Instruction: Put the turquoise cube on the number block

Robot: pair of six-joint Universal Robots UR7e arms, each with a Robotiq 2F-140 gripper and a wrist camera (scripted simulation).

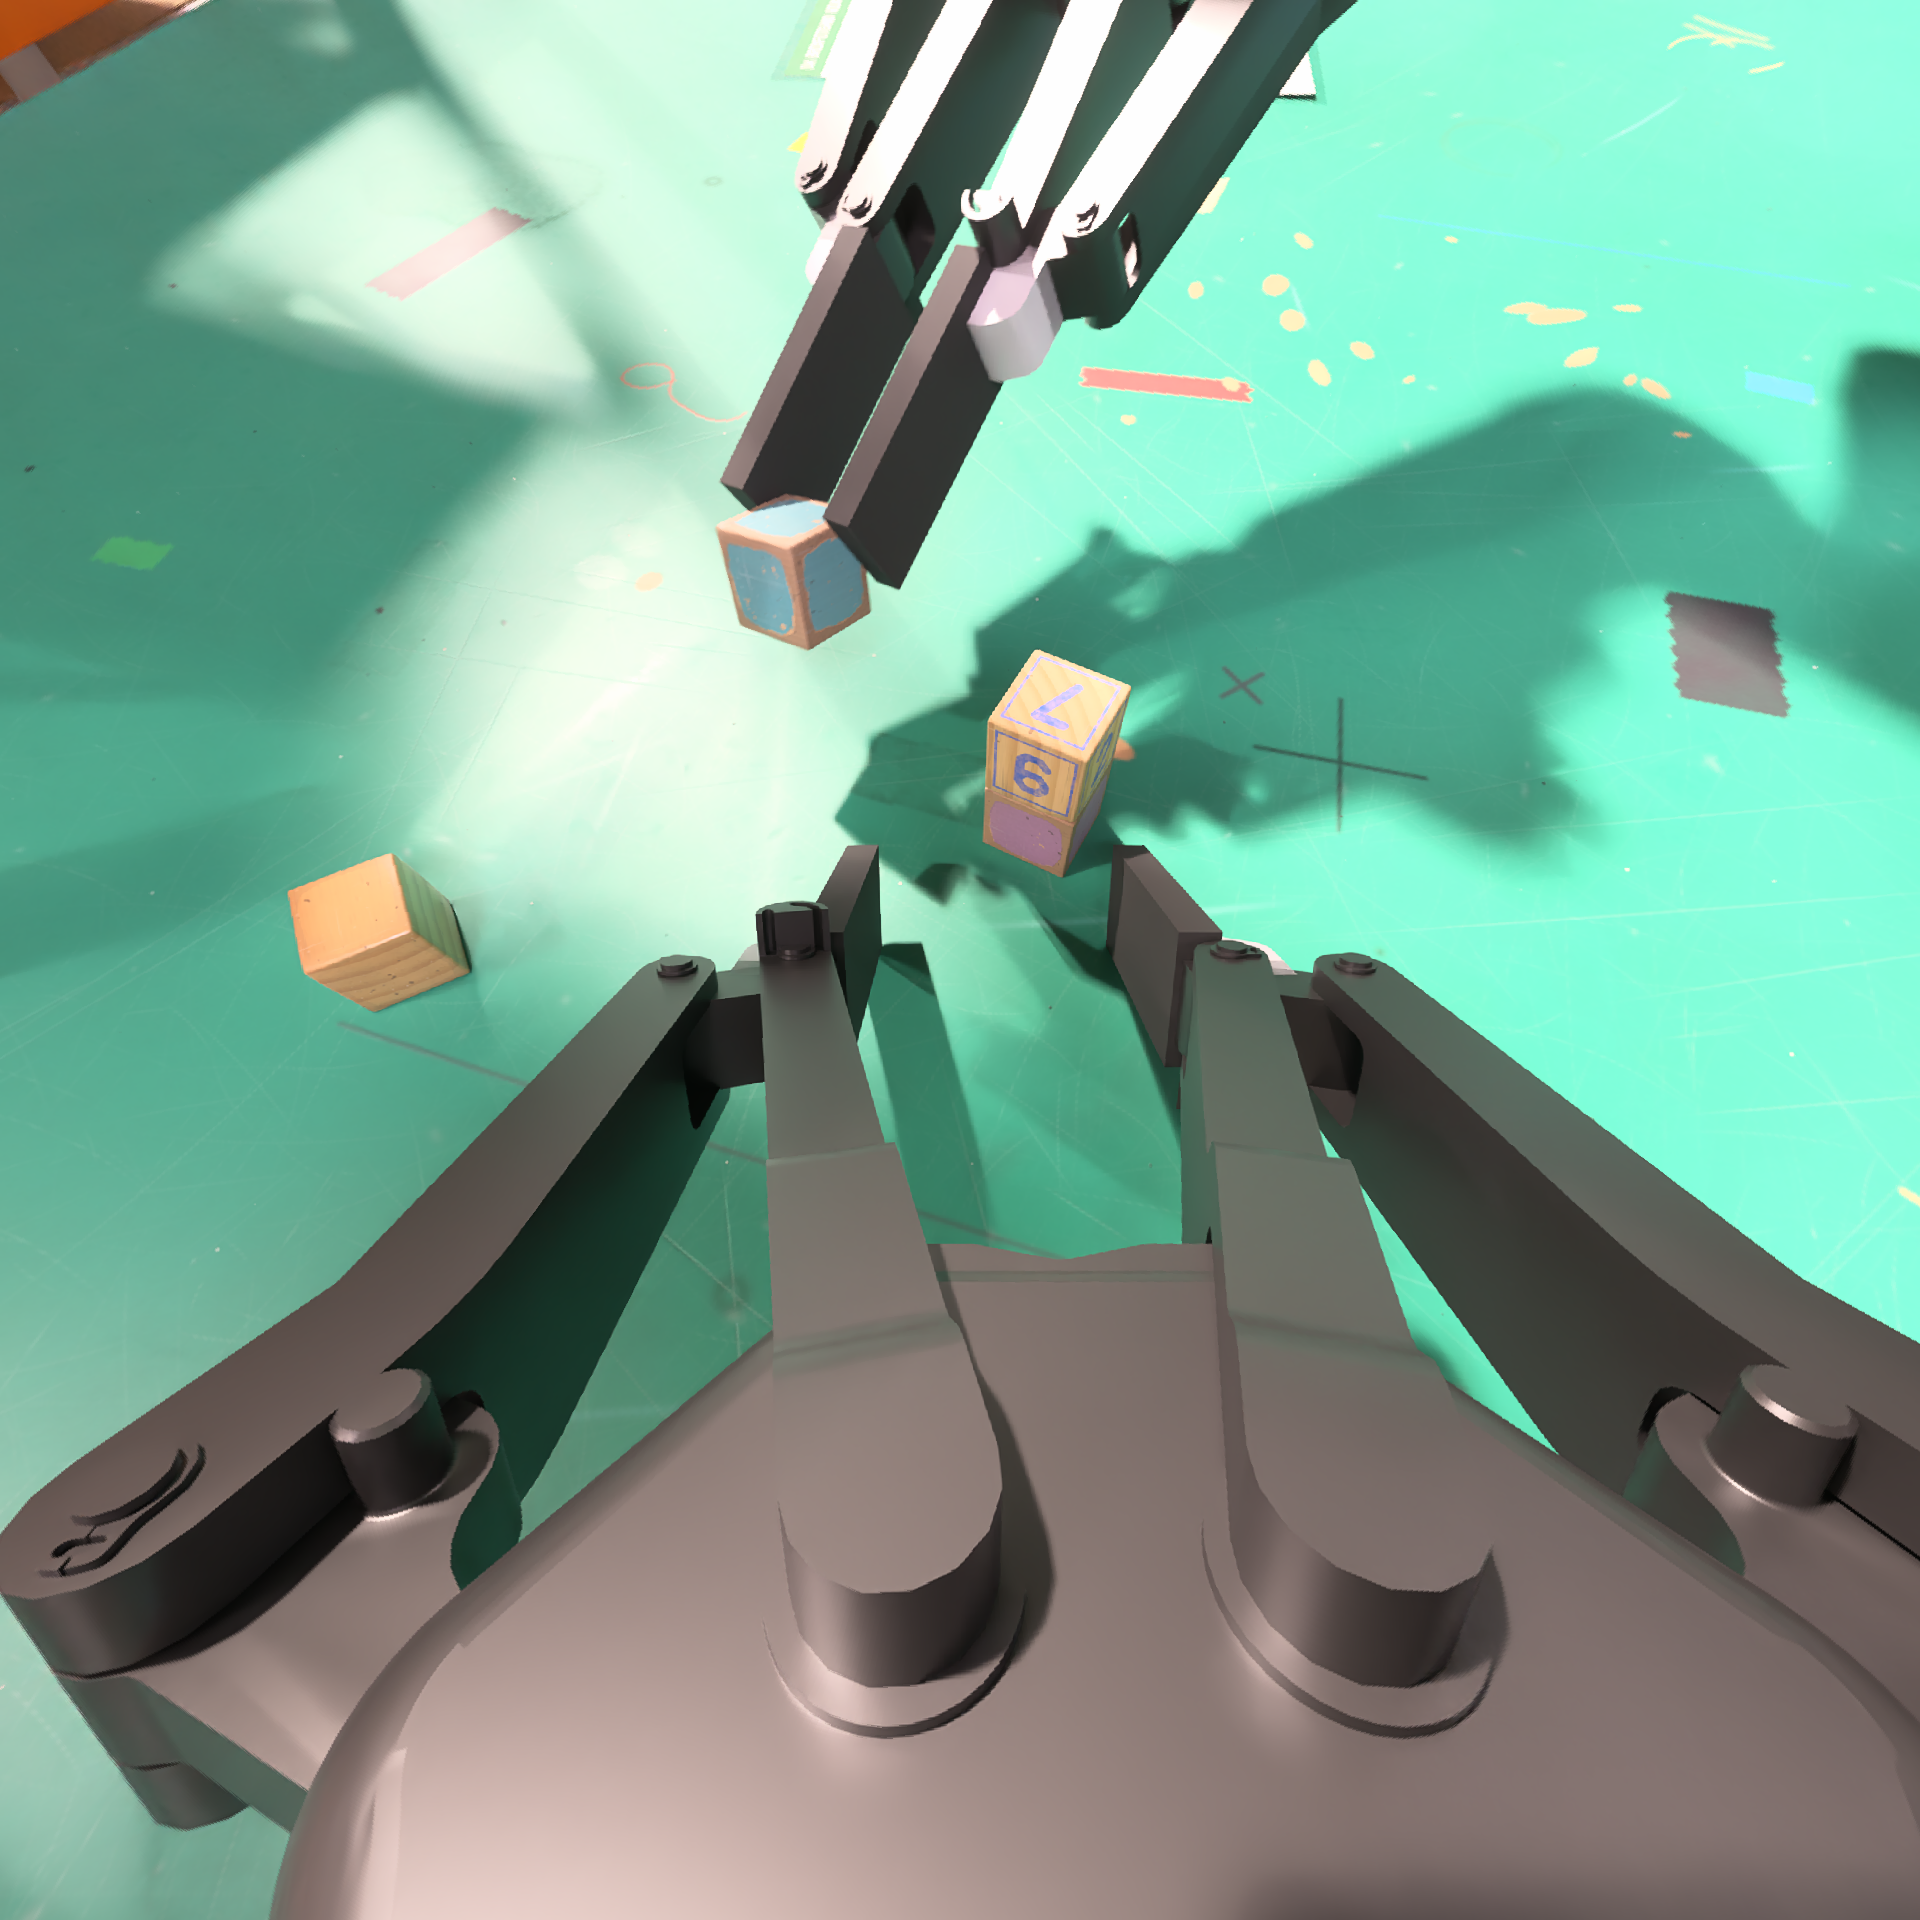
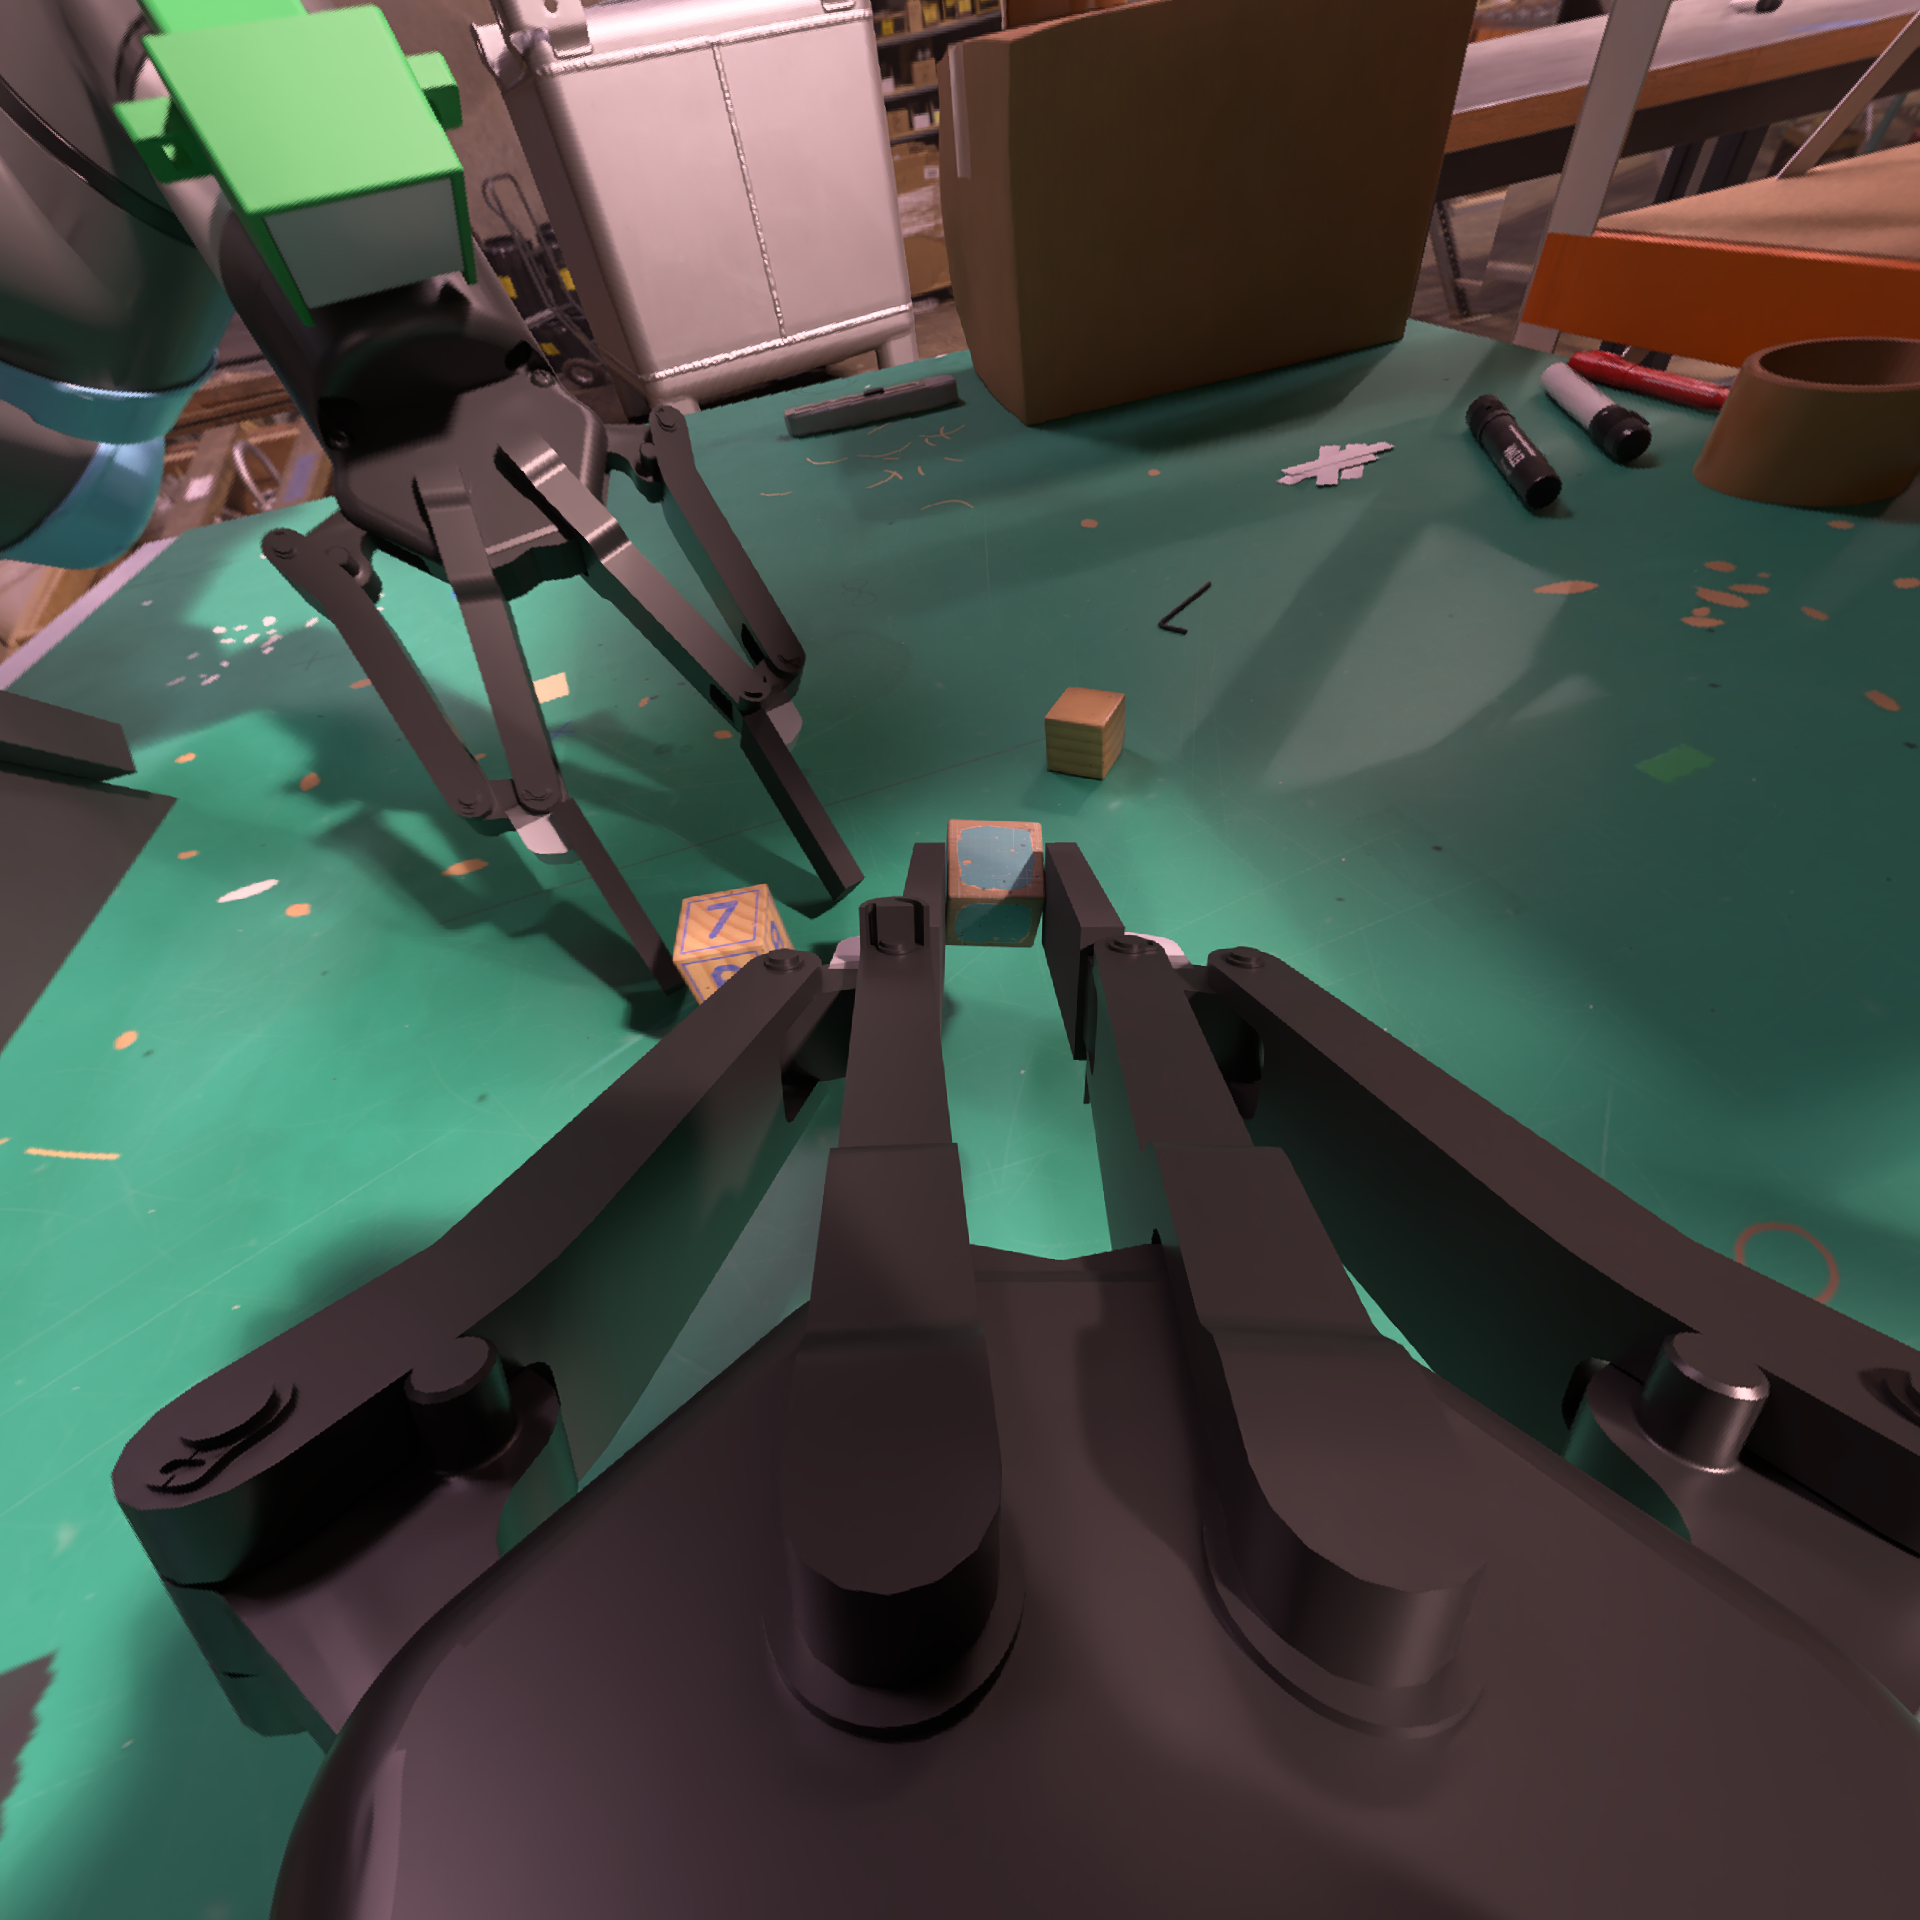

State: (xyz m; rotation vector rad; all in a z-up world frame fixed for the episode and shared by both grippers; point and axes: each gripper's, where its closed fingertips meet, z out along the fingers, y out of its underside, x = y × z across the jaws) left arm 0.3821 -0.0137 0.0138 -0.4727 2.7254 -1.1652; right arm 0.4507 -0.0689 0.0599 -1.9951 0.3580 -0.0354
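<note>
The right gripper (image 2: 992, 883) is closed on the turquoise cube (image 2: 994, 881), one finger on each side face, and holds it above the green table (image 2: 1351, 935). The left gripper (image 1: 992, 883) stands open and empty, just beside the number block (image 1: 1051, 743), which sits on a lilac block (image 1: 1031, 836). The cube looks like light, stiff wood with worn paint; flat opposite faces give the best hold. The cardboard ring (image 2: 1818, 426) shows nothing inside.

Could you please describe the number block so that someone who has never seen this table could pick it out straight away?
On the green table, look between the two robot hands, just beyond the open left hand. There the number block sits on top of a lilac-faced block. Unlike the plain wooden cube and the turquoise cube held in the right hand, its pale wooden faces carry blue digits in blue frames.
</note>
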